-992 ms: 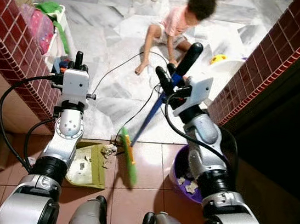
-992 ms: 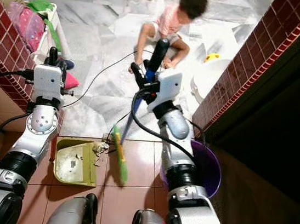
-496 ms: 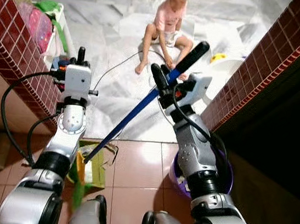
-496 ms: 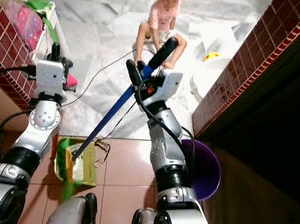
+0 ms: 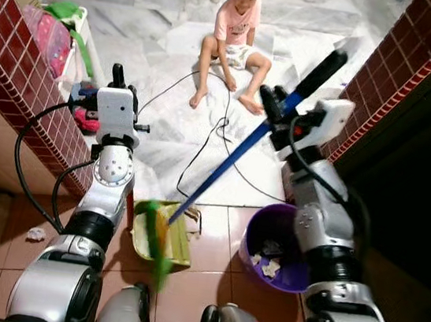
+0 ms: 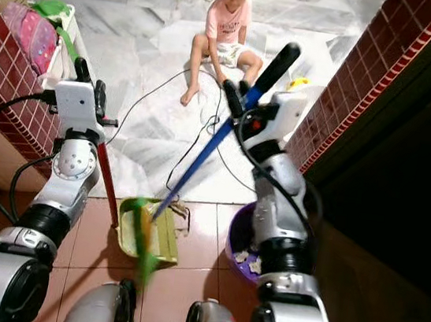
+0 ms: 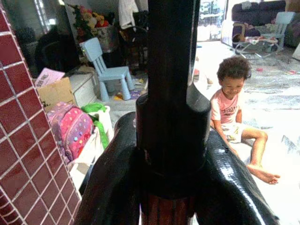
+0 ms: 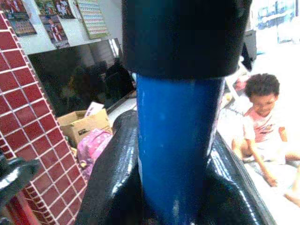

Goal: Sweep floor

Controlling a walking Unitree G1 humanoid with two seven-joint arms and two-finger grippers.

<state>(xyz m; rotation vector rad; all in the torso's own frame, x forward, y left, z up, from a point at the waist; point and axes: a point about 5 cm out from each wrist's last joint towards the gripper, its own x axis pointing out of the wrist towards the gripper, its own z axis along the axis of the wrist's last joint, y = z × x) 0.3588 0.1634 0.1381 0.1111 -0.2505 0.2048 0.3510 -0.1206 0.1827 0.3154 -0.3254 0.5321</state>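
So we're gripping the blue-handled broom with green bristles (image 5: 223, 166) in our right gripper (image 5: 289, 115), fingers clenched round the shaft near its black top end. Our left gripper (image 5: 118, 89) is clamping the red-handled, yellow-green plastic dustpan (image 5: 160, 231) by its upright handle. The bristles are sitting right on the pan, on the terracotta floor tiles (image 5: 199, 286) near our feet. Some scraps are already lying in the purple plastic bucket (image 5: 268, 247) just to the right, so we're probably partway through. One pale scrap (image 5: 35, 233) is waiting at the near left. A child (image 5: 235, 40) is sitting on the far marble floor.
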